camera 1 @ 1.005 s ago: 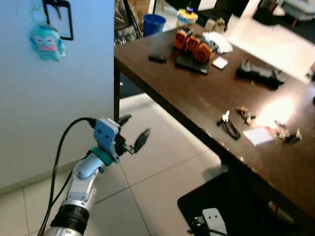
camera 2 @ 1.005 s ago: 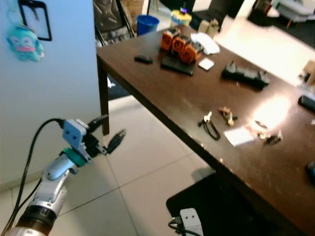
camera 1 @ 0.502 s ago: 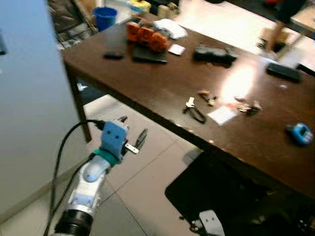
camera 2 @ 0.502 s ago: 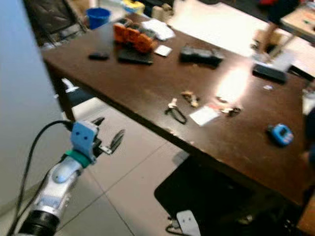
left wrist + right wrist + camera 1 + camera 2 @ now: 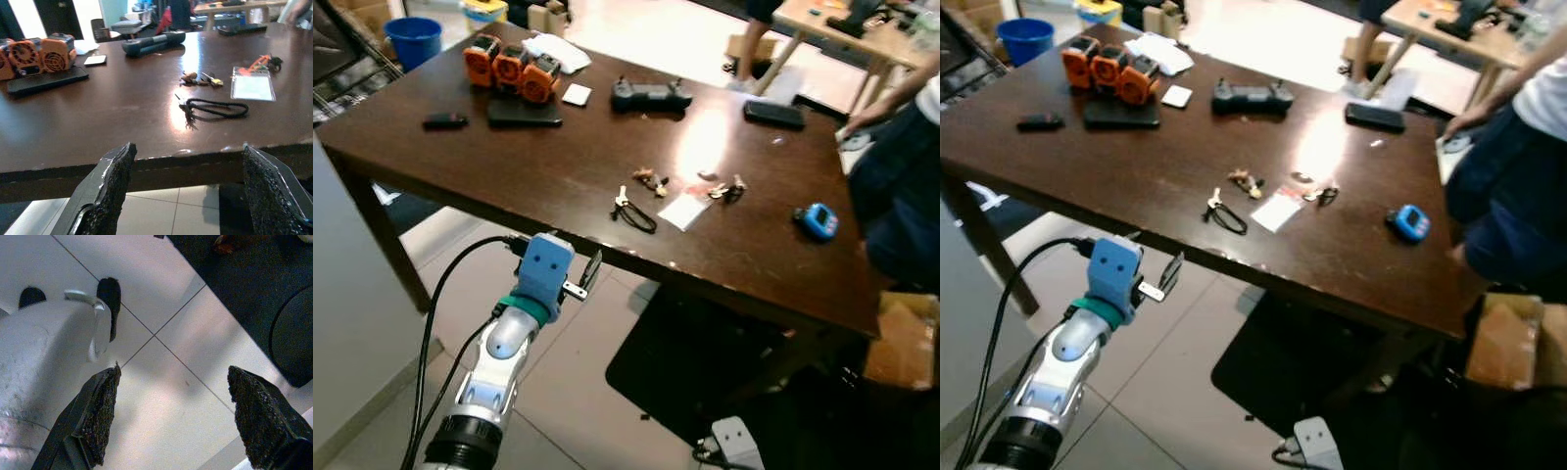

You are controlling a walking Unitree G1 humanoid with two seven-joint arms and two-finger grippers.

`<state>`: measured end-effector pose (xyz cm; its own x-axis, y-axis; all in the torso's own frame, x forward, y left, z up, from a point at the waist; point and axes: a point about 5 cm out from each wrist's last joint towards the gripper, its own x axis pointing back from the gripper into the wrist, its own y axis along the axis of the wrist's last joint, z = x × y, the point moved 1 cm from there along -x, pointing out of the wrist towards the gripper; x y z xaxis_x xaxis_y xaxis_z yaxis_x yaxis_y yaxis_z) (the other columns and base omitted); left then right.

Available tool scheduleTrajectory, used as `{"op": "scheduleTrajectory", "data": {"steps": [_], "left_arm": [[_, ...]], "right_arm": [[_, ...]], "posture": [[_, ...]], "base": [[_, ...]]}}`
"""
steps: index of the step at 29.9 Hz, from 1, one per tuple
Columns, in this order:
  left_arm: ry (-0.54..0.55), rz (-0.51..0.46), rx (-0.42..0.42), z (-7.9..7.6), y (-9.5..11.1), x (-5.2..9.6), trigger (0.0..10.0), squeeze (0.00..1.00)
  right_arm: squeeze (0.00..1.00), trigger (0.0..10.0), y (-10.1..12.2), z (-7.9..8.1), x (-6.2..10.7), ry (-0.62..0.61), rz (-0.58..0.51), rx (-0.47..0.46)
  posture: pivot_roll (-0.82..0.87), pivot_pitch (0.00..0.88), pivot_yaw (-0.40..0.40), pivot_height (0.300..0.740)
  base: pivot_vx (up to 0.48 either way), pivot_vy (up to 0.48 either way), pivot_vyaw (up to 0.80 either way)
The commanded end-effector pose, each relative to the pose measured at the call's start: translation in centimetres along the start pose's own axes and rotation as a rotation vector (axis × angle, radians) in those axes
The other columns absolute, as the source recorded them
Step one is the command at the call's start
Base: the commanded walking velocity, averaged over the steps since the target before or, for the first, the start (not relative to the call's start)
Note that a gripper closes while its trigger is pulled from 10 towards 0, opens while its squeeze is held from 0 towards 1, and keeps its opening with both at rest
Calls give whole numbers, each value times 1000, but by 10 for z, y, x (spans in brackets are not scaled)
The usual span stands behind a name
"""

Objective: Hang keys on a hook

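Note:
A key on a black cord loop (image 5: pixel 632 211) lies near the front edge of the dark wooden table (image 5: pixel 509 157); it is also in the left wrist view (image 5: pixel 211 108). More small keys (image 5: pixel 652 181) and a key bunch (image 5: pixel 728 188) lie just beyond it, beside a white card (image 5: pixel 683 211). My left gripper (image 5: pixel 188 164) is open and empty, held low in front of the table edge, facing the keys. My right gripper (image 5: pixel 176 411) hangs open over the floor tiles.
Orange battery packs (image 5: pixel 509 70), a black controller (image 5: pixel 649 95), a phone (image 5: pixel 773 114) and a blue tape measure (image 5: pixel 818 220) share the table. A person (image 5: pixel 901 196) stands at its right end. A black mat (image 5: pixel 705 362) lies under the table, a pale wall (image 5: pixel 352 294) at left.
The view has swung right: the wall with the plush charm has left the picture and the whole table now shows. My left gripper stays raised and open.

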<state>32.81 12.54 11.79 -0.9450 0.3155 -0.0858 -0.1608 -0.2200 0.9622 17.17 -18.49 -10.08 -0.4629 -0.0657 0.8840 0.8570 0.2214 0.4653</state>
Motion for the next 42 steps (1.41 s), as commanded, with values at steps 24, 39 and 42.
{"op": "scheduleTrajectory", "data": {"steps": [24, 39, 42], "left_arm": [[-7, 7, 6, -12, 5, 2, 10000, 0], [-80, -35, 51, -20, 13, 5, 10000, 0], [-123, -50, 47, -23, 14, 9, 10000, 0]], "right_arm": [[0, 10000, -11, 3, 1, 18, 21, -14], [0, 10000, -12, 4, 1, 23, 25, -15], [0, 10000, -12, 4, 1, 23, 25, -12]], "posture": [[191, 70, -38, 740], [190, 73, -37, 740], [191, 74, -38, 740]], "base": [[150, 0, -467], [371, 0, 0], [0, 0, 0]]}}
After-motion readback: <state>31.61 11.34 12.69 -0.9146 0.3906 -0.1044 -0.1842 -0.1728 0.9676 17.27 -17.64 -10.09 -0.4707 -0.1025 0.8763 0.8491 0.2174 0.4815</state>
